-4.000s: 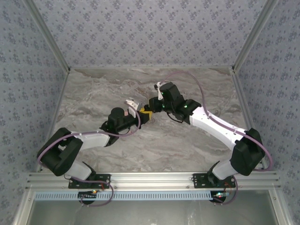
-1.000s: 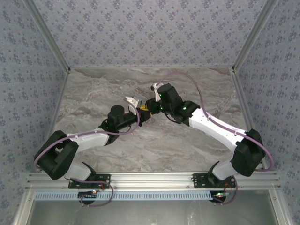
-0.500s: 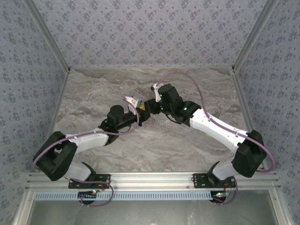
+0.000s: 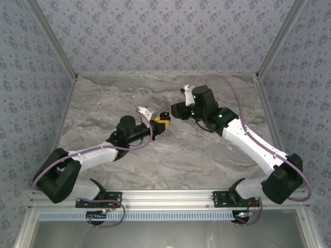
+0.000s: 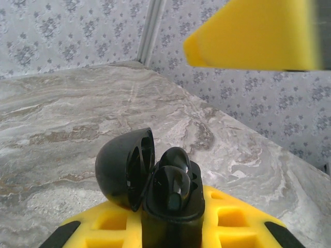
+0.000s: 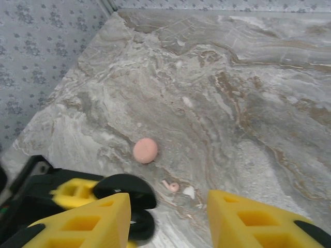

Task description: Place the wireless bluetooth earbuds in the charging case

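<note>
Your left pincer [image 4: 161, 123] is clamped on the open charging case [image 5: 170, 209], a black earbud [image 5: 173, 182] seated inside. Your right pincer [image 6: 168, 214] gapes empty above the bench [image 6: 243, 98], where a pink earbud [image 6: 171, 186] lies near a pink disc [image 6: 145, 150].

Evenly and softly lit, bright, with faint shadows only. Sharp overhead; blurred at the near yellow finger [image 5: 253, 33], small glints on the glossy black charging case [image 5: 170, 227].
</note>
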Tool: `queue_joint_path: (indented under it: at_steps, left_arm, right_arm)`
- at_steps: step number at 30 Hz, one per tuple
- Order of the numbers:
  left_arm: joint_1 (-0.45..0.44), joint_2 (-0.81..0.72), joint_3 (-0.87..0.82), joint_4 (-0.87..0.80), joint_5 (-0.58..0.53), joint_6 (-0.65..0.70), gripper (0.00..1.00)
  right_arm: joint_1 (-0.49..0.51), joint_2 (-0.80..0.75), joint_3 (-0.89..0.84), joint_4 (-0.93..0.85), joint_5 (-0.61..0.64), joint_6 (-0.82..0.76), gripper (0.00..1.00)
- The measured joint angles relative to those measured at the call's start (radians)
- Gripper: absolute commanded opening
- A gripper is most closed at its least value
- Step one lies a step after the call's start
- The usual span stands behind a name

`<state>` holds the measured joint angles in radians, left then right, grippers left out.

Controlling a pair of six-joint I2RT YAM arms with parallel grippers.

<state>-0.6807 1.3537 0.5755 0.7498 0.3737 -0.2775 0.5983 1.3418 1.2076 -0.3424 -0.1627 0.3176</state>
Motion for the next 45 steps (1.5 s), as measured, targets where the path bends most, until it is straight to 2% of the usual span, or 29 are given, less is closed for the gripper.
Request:
queue_joint_path:
  at_steps: [5, 8, 14, 23, 38, 45]
  left_arm:
    - [0.0, -0.021, 0.001, 0.001, 0.085, 0.03, 0.09]
    - [0.0, -0.023, 0.014, 0.0, 0.135, 0.042, 0.1]
    - [0.0, -0.024, 0.033, 0.002, 0.214, 0.054, 0.1]
    - [0.0, -0.025, 0.037, 0.001, 0.259, 0.061, 0.1]
    - [0.0, -0.023, 0.054, -0.003, 0.265, 0.06, 0.11]
    - [0.0, -0.006, 0.063, -0.006, 0.265, 0.059, 0.11]
  right_arm:
    - [-0.135, 0.005, -0.019, -0.025, -0.154, -0.024, 0.29]
    - [-0.179, 0.034, -0.029, -0.045, -0.243, -0.046, 0.26]
    - [-0.184, 0.096, -0.031, -0.061, -0.382, -0.084, 0.19]
    - [-0.184, 0.117, -0.034, -0.036, -0.501, -0.09, 0.16]
    - [-0.179, 0.122, -0.061, 0.029, -0.651, -0.09, 0.15]
    - [-0.184, 0.095, -0.09, 0.05, -0.668, -0.09, 0.14]
